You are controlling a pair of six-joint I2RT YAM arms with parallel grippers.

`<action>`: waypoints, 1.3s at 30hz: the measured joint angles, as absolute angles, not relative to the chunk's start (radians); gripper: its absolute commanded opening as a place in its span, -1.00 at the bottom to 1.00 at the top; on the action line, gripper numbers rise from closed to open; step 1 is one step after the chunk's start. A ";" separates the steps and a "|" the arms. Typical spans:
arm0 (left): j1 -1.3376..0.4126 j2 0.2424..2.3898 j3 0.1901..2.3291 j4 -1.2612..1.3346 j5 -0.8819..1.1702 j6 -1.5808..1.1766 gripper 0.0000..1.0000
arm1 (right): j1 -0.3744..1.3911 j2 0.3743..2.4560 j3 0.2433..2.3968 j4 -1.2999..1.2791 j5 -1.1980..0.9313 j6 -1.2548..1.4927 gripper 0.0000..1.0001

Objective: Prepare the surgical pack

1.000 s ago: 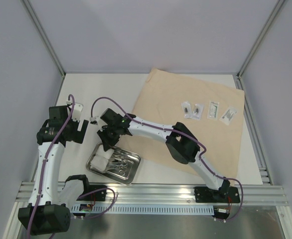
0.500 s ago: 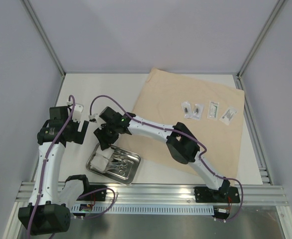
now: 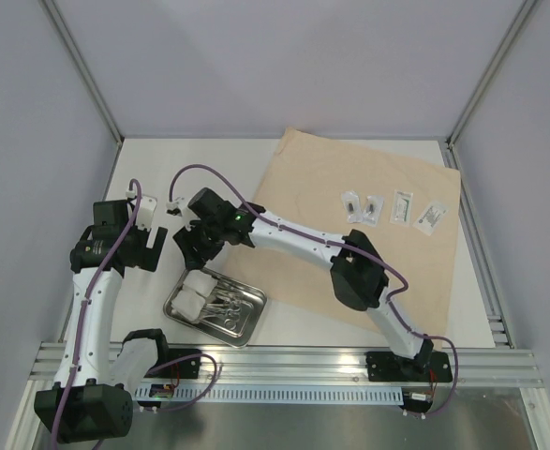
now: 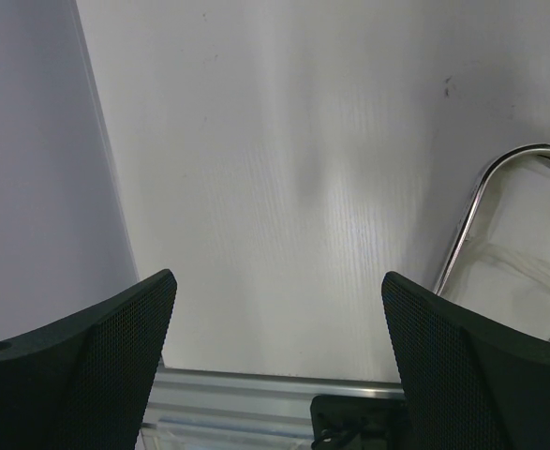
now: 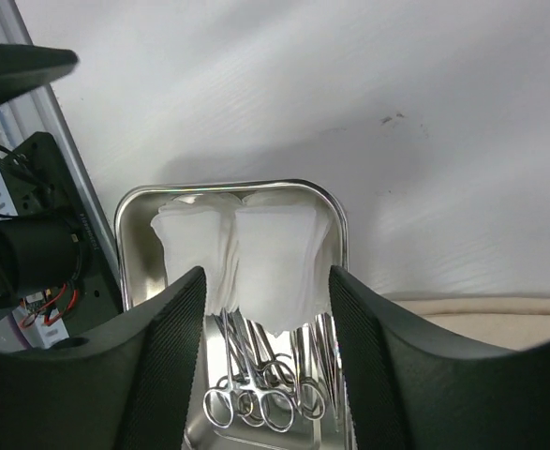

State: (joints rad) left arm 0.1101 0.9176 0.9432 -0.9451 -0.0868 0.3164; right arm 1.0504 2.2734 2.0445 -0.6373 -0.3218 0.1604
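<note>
Wrap sheet (image 3: pixel 331 178): tan, spread flat over the right half of the white table (image 3: pixel 148 169), turned askew with one corner toward the far wall; crossed on its left part by the right arm.

Clear packets (image 3: pixel 372 207): four, small, in a row on the far right part of the wrap sheet, apart from one another.

Steel tray (image 3: pixel 252 317): shiny, rectangular, on bare table at the near left, just beside the near-left edge of the wrap sheet; contact between the two not clear. Rounded rim (image 5: pixel 120 220) partly in sight from the right wrist, one corner of it (image 4: pixel 471 206) at the right edge of the left wrist view.

Gauze pads (image 3: pixel 192 292): two white pads side by side in the left end of the steel tray, filling its width (image 5: pixel 279 258).

Clamps (image 3: pixel 226 307): several, steel, lying in the steel tray right of the gauze pads, ring handles (image 5: pixel 265 398) bunched together, far ends running under the pads' edge.

Right gripper (image 5: pixel 267 272): jaws parted, nothing held; poised over the far-left end of the steel tray, gauze pads visible below in the gap.

Left gripper (image 4: pixel 276 277): jaws spread wide, nothing between them; over bare table left of the steel tray, well apart from the wrap sheet.
</note>
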 measured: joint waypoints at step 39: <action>0.110 0.923 0.943 -0.946 -0.072 0.321 1.00 | 1.036 2.230 1.923 -0.527 -0.347 0.299 -0.54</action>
State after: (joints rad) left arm 0.1101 0.9226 0.9432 -0.9459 -0.0719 0.3206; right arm 1.0359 2.2303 1.9228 -0.5274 -0.3466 0.2985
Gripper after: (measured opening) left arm 0.999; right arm 0.172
